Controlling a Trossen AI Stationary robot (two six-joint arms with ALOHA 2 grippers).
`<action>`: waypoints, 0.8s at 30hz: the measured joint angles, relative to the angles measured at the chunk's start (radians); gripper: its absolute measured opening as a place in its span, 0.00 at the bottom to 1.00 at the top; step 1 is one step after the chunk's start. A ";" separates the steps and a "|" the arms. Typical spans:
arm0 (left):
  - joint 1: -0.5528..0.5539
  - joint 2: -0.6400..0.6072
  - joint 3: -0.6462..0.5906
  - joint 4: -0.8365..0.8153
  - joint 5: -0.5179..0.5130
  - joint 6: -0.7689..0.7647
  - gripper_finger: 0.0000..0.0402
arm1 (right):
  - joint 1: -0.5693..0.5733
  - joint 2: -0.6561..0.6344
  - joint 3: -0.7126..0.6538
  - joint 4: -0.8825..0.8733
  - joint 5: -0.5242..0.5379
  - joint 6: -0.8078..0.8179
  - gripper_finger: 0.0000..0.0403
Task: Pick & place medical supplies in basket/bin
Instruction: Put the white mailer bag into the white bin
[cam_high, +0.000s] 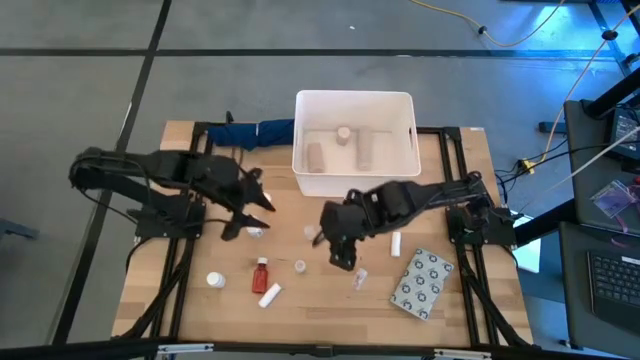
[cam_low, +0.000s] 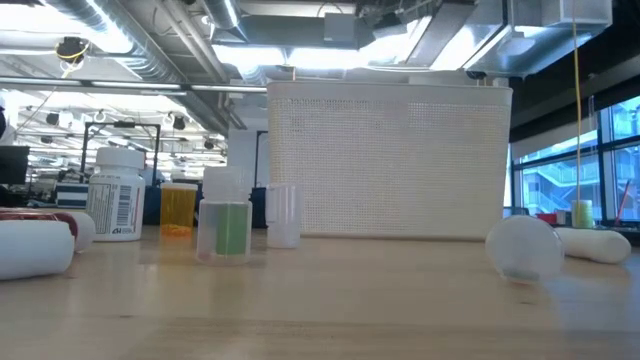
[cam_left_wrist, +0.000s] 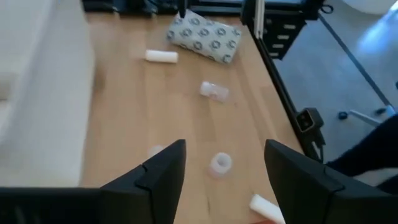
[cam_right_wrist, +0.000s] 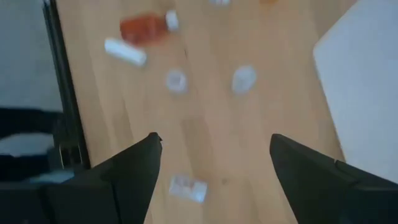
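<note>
While three supplies already lie in the tall white plastic tub (cam_high: 354, 102), the right gripper (cam_high: 343, 255) moves spread and empty high above the table, and the left gripper (cam_high: 250, 215), also spread, is on the move too.

Two matte black jointed arms (cam_high: 150, 175), each ending in blunt, angular black jaws.

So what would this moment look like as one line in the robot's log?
left claw: open, over table | right claw: open, over table | white tub: some items inside | red bottle: on table
</note>
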 joint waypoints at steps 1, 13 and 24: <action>-0.014 0.017 0.000 0.007 -0.007 -0.012 0.52 | 0.015 0.000 -0.010 -0.010 0.000 0.000 0.74; -0.205 0.193 0.000 0.020 -0.248 -0.239 0.47 | 0.217 -0.107 -0.264 -0.031 0.054 0.186 0.74; -0.296 0.256 0.000 -0.013 -0.425 -0.473 0.45 | 0.344 -0.354 -0.717 0.347 0.170 0.335 0.74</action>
